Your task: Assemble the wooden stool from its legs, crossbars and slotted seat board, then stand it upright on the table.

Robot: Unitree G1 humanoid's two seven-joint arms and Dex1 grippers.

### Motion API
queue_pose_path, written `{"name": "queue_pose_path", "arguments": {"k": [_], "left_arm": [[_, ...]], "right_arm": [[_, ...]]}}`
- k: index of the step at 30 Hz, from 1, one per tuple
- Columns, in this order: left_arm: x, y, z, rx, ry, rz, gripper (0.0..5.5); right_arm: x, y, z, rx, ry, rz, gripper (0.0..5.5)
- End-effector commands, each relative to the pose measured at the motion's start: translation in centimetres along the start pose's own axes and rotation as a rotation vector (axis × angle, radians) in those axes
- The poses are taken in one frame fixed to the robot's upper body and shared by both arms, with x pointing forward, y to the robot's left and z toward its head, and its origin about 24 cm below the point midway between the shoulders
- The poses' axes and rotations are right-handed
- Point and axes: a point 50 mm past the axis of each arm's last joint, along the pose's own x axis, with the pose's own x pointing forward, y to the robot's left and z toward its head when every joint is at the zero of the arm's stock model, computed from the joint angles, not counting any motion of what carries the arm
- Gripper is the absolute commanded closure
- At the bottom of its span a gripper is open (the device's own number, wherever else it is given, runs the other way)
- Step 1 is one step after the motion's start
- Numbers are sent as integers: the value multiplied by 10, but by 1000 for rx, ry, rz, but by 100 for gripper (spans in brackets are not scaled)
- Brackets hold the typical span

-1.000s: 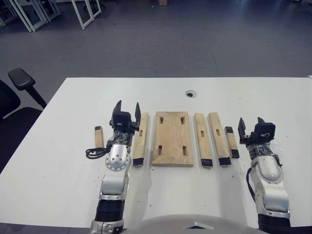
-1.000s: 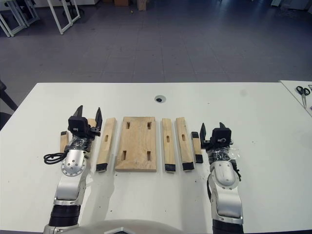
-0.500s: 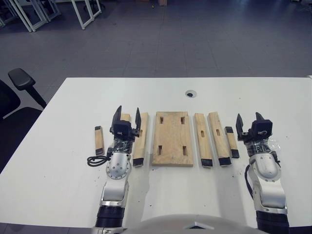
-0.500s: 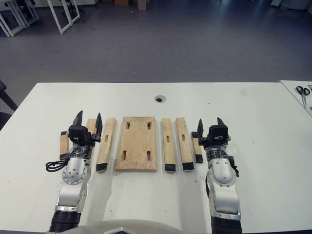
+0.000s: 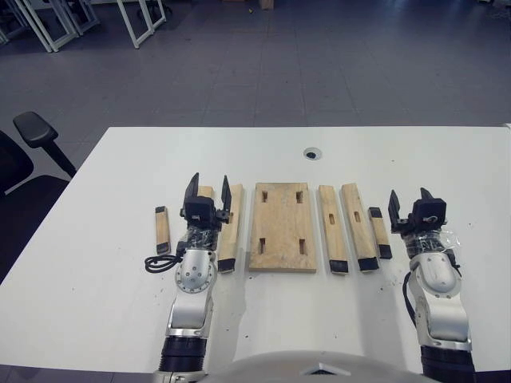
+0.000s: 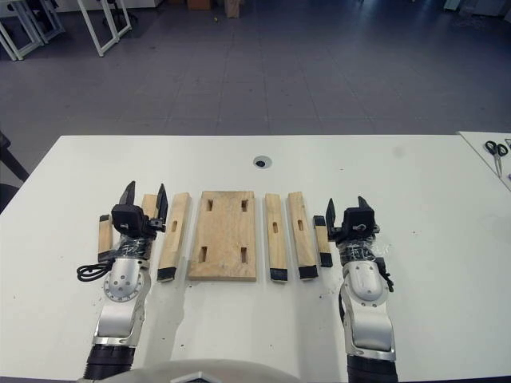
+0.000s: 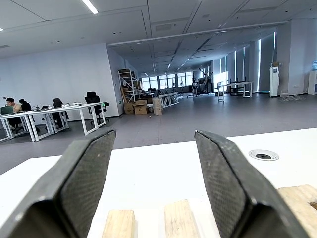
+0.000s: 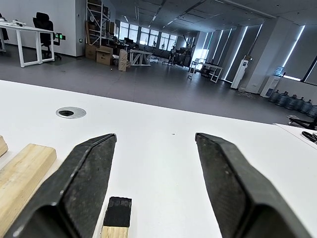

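The slotted seat board (image 5: 282,226) lies flat mid-table. Left of it lies a leg (image 5: 229,226); a second leg (image 5: 205,192) is mostly hidden under my left gripper (image 5: 209,182), and a short crossbar (image 5: 162,228) lies further left. Right of the board lie two legs (image 5: 331,227) (image 5: 358,226) and a short crossbar (image 5: 379,231). My left gripper (image 7: 154,134) hangs open over the wood ends (image 7: 181,220), holding nothing. My right gripper (image 5: 408,195) stands open just right of the short crossbar (image 8: 117,213), also holding nothing.
A cable grommet (image 5: 311,153) sits in the white table (image 5: 447,167) behind the board. A black cable loop (image 5: 157,262) lies beside my left wrist. Scissors (image 6: 495,148) lie on a neighbouring table at the far right. A black chair (image 5: 36,132) stands off the left edge.
My left gripper has drawn back slightly toward me and stays open. The right gripper has barely shifted. The wooden parts have not moved.
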Motion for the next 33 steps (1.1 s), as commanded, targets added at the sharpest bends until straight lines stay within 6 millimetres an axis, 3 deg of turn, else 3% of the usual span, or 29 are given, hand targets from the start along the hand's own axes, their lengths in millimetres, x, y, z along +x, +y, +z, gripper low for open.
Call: {"name": "queue_pose_path", "arguments": {"k": [1, 5, 8, 15, 23, 33], "left_arm": [[1, 2, -2, -4, 17, 15, 251], [1, 4, -1, 0, 20, 17, 251], [-2, 3, -2, -3, 33, 8, 251], [-1, 4, -2, 3, 40, -5, 251], [1, 5, -3, 1, 40, -5, 251], [4, 5, -3, -5, 36, 0, 251]], "right_arm": [[-4, -4, -8, 9, 45, -21, 257], [-9, -3, -19, 38, 125, 9, 257], [-27, 4, -37, 58, 258, 88, 257], [-38, 16, -43, 87, 334, 174, 257], [-43, 9, -59, 270, 459, 53, 257], [-48, 9, -70, 169, 540, 71, 422]]}}
